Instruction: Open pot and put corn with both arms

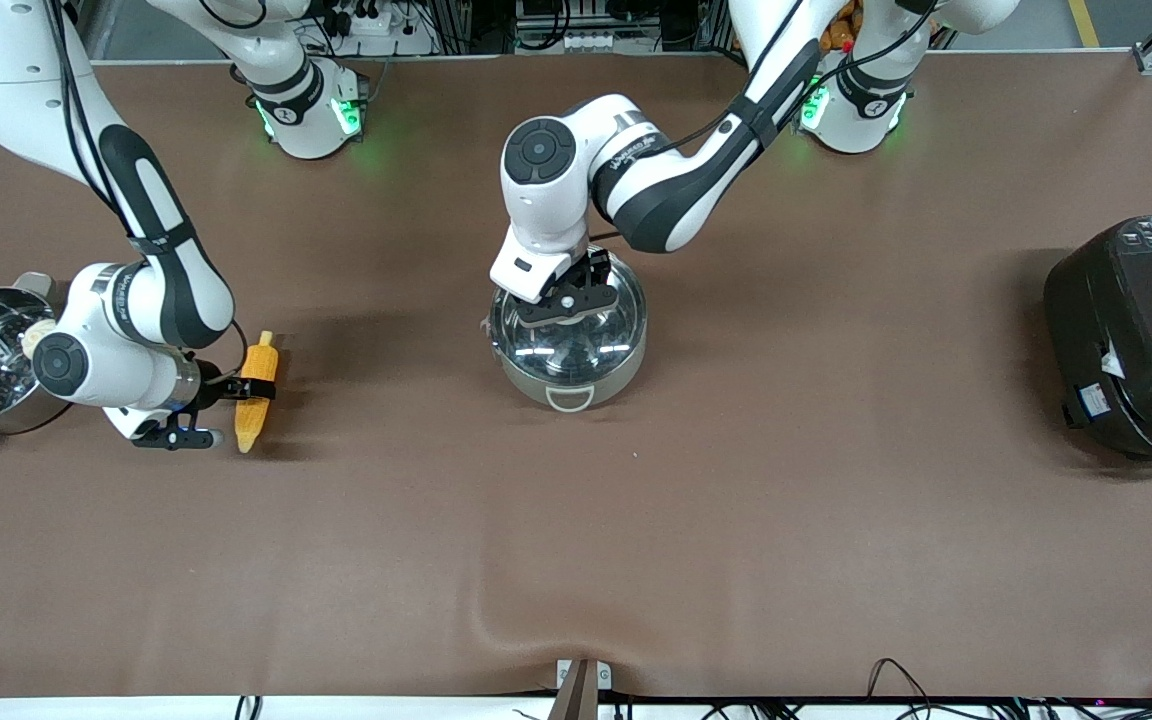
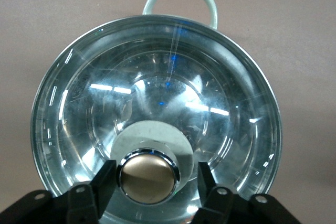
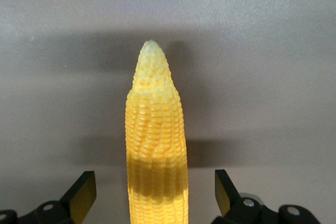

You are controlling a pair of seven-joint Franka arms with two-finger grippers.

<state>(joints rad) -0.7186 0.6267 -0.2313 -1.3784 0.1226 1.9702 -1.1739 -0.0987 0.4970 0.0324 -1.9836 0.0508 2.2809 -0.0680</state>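
left hand (image 2: 149, 184) astride lid knob (image 2: 148, 177), corn (image 3: 156, 150) between fingers

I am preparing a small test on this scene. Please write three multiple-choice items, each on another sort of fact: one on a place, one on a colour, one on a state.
1. Where is the left gripper?
A. over the round shiny steel pot with the clear glass lid
B. over the large black cooker
C. at the yellow-orange corn cob

2. What colour is the lid's knob?
A. red
B. copper
C. blue

3. How is the right gripper at the corn cob?
A. shut on it
B. open, one finger on each side of it
C. away from it

Answers:
1 A: the left wrist view shows the lid right under its fingers.
2 B: the knob shines copper there.
3 B: the right wrist view shows gaps between fingers and cob.
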